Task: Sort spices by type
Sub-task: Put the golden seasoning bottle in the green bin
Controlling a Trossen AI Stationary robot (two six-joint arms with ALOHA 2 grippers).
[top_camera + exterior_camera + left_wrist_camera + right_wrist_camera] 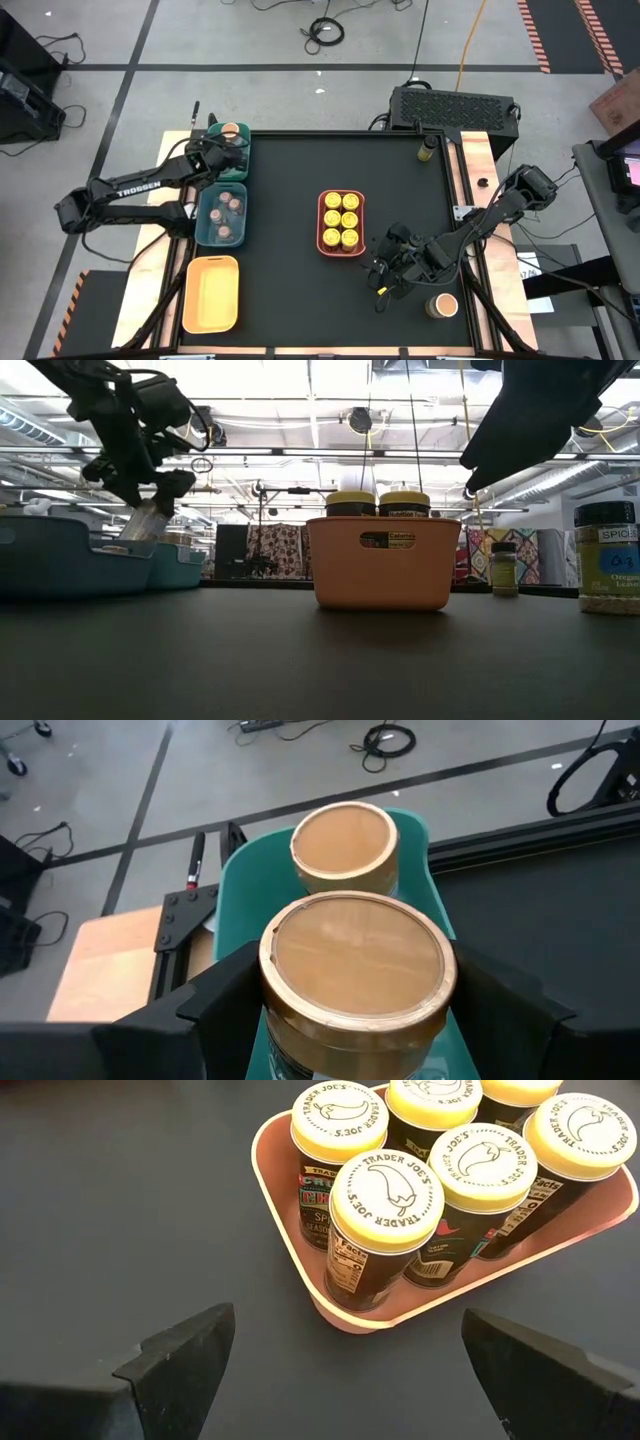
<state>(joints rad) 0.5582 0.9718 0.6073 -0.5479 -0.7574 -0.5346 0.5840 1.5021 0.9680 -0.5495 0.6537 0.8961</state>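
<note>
My left gripper (355,1020) is shut on a tan-orange-lidded spice jar (355,960) over the green tray (240,165) at the table's far left. A second tan-lidded jar (345,845) stands in that tray. The coral tray (341,245) mid-table holds several yellow-lidded jars (387,1190). My right gripper (345,1355) hangs open just to the near right of the coral tray, touching nothing. The teal tray (203,215) holds small pinkish-brown-lidded jars (230,207). One tan-lidded jar (442,305) stands on the table near the right edge. A dark-lidded jar (428,148) stands at the far right. My left gripper pinches the tan-lidded jar by its body just under the lid (300,1040), one finger (215,1005) on each side. The jar is lifted clear above the green tray and hangs tilted below the fingers (148,520).
An empty yellow tray (211,293) sits at the near left. In the low view a black-lidded jar (605,560) stands tall at the right. Bare black tabletop (285,270) lies between the left-hand trays and the coral tray.
</note>
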